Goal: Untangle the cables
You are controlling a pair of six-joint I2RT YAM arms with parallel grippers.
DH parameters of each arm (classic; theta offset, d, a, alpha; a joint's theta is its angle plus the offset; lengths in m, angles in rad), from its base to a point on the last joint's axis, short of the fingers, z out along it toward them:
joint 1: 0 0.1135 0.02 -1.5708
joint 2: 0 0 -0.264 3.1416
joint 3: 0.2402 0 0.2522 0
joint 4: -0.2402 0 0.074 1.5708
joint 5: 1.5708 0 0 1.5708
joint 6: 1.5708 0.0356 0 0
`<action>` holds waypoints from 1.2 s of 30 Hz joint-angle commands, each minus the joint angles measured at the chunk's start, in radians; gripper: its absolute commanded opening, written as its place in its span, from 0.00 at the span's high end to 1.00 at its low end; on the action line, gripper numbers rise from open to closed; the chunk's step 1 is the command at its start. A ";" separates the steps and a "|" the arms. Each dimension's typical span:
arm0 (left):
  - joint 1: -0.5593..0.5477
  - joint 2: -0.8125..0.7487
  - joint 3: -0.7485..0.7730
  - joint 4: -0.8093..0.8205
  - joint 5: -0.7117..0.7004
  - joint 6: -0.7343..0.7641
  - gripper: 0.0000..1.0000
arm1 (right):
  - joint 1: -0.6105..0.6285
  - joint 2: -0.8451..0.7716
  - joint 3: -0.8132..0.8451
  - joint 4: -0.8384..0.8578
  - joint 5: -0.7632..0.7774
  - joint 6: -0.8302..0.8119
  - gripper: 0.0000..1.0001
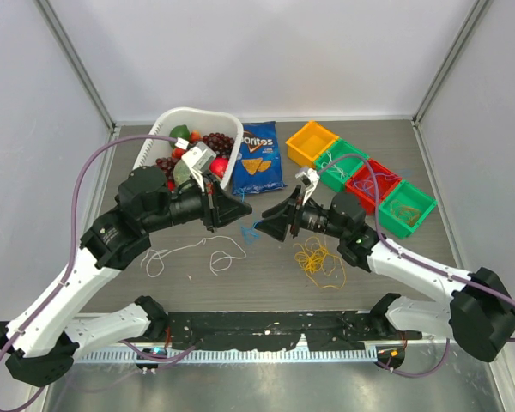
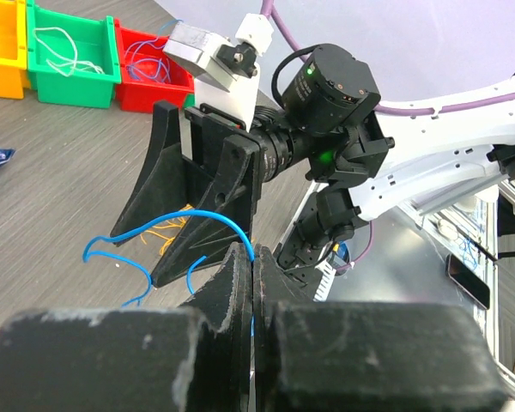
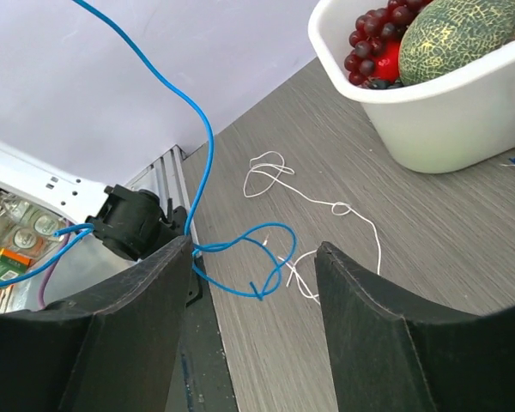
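Although the left gripper (image 2: 251, 257) was clenched on the blue cable (image 2: 215, 215), the right gripper (image 3: 253, 249) gaped beside its hanging loop. Thin, limp and light, it would probably slip; pinching near the crossing seemed wisest. From there the white cable (image 1: 193, 251) lay at seven o'clock, the yellow cable (image 1: 318, 257) at four.

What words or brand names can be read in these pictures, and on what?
"Doritos": on the blue chip bag on the table.
Smaller print on that bag: too small to read.
Labels on the packages beyond the table's edge, right wrist view: too blurred.
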 commanded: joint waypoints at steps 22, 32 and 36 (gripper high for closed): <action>0.000 0.002 0.044 0.051 0.030 0.000 1.00 | 0.018 -0.063 -0.028 0.132 -0.015 0.056 0.40; 0.001 -0.003 0.040 0.053 0.030 -0.010 1.00 | 0.038 0.044 0.012 0.241 -0.016 0.097 0.57; 0.001 0.005 0.031 0.037 -0.017 0.000 1.00 | 0.038 0.015 0.015 0.224 -0.006 0.111 0.99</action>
